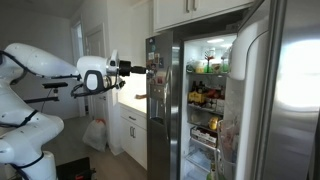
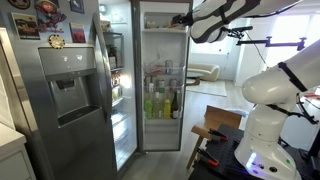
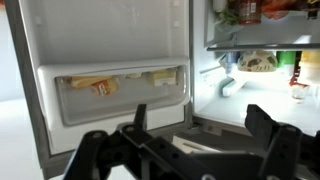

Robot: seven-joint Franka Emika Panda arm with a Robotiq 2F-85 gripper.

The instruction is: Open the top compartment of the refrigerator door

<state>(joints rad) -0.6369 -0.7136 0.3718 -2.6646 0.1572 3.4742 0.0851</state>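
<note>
The refrigerator stands open, its lit shelves full of food. The refrigerator door is a tall narrow grey steel panel with bins on its inner face, swung outward. My gripper is short of this door, high up in both exterior views. In the wrist view its fingers are spread apart with nothing between them. Ahead of them is a door's inner side with a top compartment. Its clear cover is down over butter-like packets.
The wide dispenser door is shut on the other side. White cabinets and a counter stand beside the fridge, and a white bag lies on the floor. A wooden stool is near my base.
</note>
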